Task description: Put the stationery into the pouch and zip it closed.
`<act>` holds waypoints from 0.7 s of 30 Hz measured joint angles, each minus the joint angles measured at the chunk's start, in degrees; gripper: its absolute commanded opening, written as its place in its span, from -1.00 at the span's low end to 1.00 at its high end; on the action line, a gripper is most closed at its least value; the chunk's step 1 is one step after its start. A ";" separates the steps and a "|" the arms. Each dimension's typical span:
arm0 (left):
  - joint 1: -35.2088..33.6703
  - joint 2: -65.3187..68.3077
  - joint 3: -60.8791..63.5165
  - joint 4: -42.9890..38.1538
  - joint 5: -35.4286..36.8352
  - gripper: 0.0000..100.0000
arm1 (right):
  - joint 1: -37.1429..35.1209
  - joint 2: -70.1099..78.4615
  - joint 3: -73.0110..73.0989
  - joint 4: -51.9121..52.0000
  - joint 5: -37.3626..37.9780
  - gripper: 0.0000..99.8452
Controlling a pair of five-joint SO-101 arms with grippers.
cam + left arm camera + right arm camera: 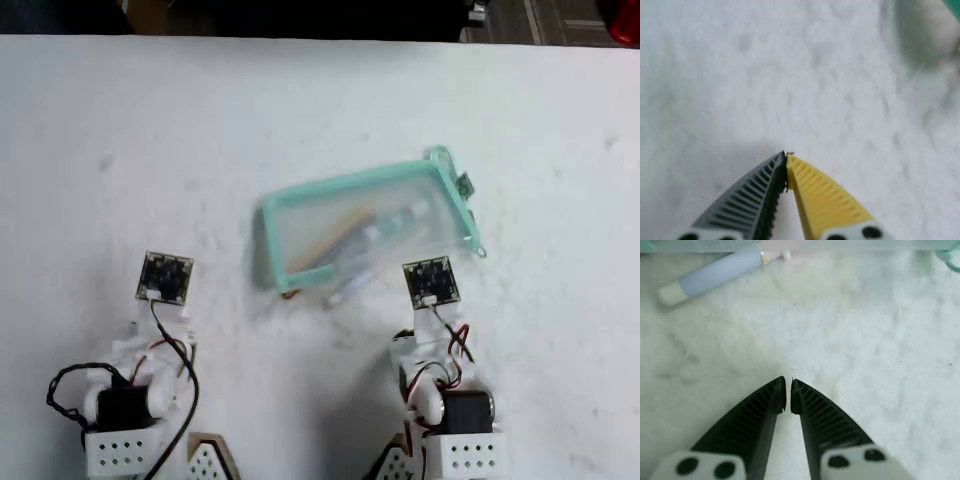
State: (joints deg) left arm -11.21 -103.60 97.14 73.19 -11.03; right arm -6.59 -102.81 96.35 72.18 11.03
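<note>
A clear pouch (365, 228) with a mint-green zip border lies tilted in the middle of the white table. Inside it I see pens, one orange, the others pale. A pale blue pen (710, 277) pokes out of the pouch's near edge, and its white end (345, 290) rests on the table. My left gripper (786, 156) is shut with nothing in it, over bare table to the left of the pouch. My right gripper (788, 385) is also shut and holds nothing, just in front of the pouch's near right corner.
The zip pull (464, 185) sits at the pouch's right end, with a mint loop (949, 259) close by. The table's far edge (300, 38) runs along the back. Both arm bases (125, 420) stand at the front edge.
</note>
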 measured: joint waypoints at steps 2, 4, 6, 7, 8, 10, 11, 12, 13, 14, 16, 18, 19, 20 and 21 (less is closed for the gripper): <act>0.00 0.00 0.00 0.00 0.00 -0.95 | 0.00 0.00 0.00 0.00 0.00 -0.97; 0.00 0.00 0.00 0.00 0.00 -0.95 | 0.00 0.00 0.00 0.00 0.00 -0.97; 0.00 0.00 0.00 0.00 0.00 -0.95 | 0.00 0.00 0.00 0.00 0.00 -0.97; 0.00 0.00 0.00 0.00 0.00 -0.95 | 0.00 0.00 0.00 0.00 0.00 -0.97; 0.00 0.00 0.00 0.00 0.00 -0.95 | 0.00 0.00 0.00 0.00 0.00 -0.97; 0.00 0.00 0.00 0.00 0.00 -0.95 | 0.00 0.00 0.00 0.00 0.00 -0.97; 0.00 0.00 0.00 0.00 0.00 -0.95 | 0.00 0.00 0.00 0.00 0.00 -0.97; 0.00 0.00 0.00 0.00 0.00 -0.95 | 0.00 0.00 0.00 0.00 0.00 -0.97; 0.00 0.00 0.00 0.00 0.00 -0.95 | 0.00 0.00 0.00 0.00 0.00 -0.97; 0.00 0.00 0.00 0.00 0.00 -0.95 | 0.00 0.00 0.00 0.00 0.00 -0.97; 0.00 0.00 0.00 0.00 0.00 -0.95 | 0.00 0.00 0.00 0.00 0.00 -0.97; 0.00 0.00 0.00 0.00 0.00 -0.95 | 0.00 0.00 0.00 0.00 0.00 -0.97; 0.00 0.00 0.00 0.00 0.00 -0.95 | 0.00 0.00 0.00 0.00 0.00 -0.97; 0.00 0.00 0.00 0.00 0.00 -0.95 | 0.00 0.00 0.00 0.00 0.00 -0.97; 0.00 0.00 0.00 0.00 0.00 -0.95 | 0.00 0.00 0.00 0.00 0.00 -0.97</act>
State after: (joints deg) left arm -11.21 -103.60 97.14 73.19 -11.03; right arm -6.59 -102.81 96.35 72.18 11.03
